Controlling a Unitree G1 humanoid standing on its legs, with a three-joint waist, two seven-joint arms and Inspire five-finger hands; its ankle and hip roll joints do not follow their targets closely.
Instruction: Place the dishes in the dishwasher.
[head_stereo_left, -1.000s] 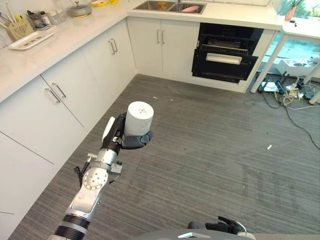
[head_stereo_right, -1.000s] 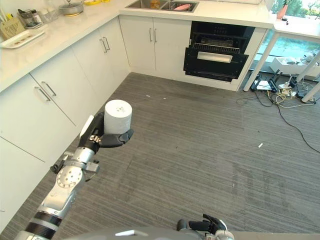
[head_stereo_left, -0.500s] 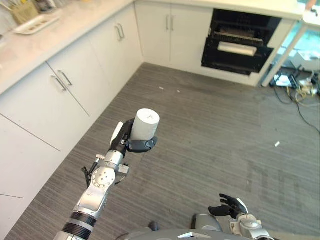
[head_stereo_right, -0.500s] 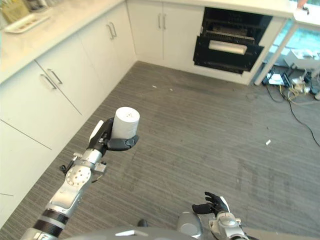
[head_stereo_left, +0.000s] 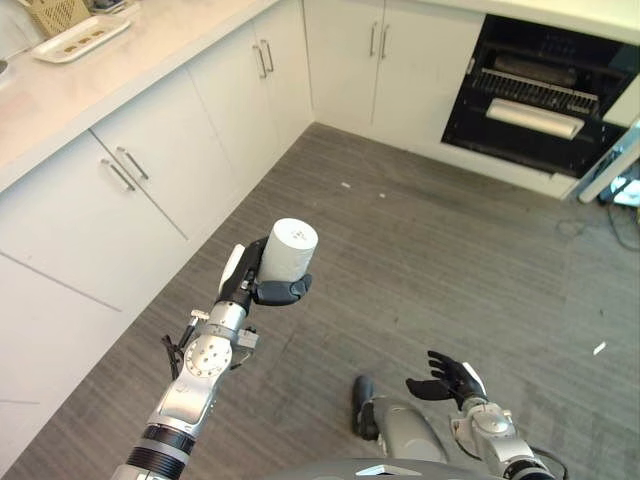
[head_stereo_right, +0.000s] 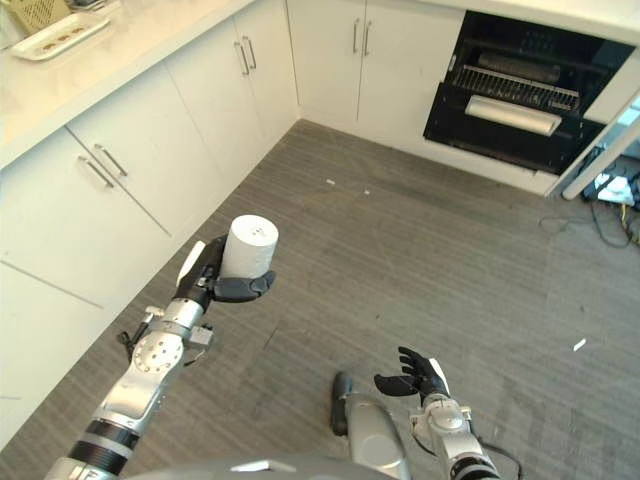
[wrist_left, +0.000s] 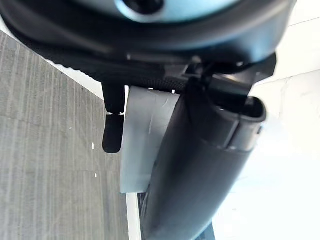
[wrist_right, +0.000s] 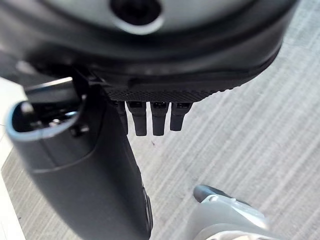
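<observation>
Holding a white cup (head_stereo_left: 288, 249) upside down, centre-left of the left eye view: left hand (head_stereo_left: 252, 283), fingers and thumb curled round it, above grey floor (head_stereo_left: 420, 260). Open dishwasher (head_stereo_left: 530, 100) at upper right, white countertop (head_stereo_left: 60, 95) with a tray (head_stereo_left: 80, 36) upper left. Lower right in the right eye view: right hand (head_stereo_right: 412, 378), fingers relaxed, holding nothing. Left wrist view: cup wall between thumb and fingers. Right wrist view: straight fingers (wrist_right: 150, 119) over floor.

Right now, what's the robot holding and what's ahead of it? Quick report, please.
Left hand curled round a white cup, held upside down above the floor. Right hand open, low, holding nothing. Dishwasher open across the room; bare floor between.
</observation>
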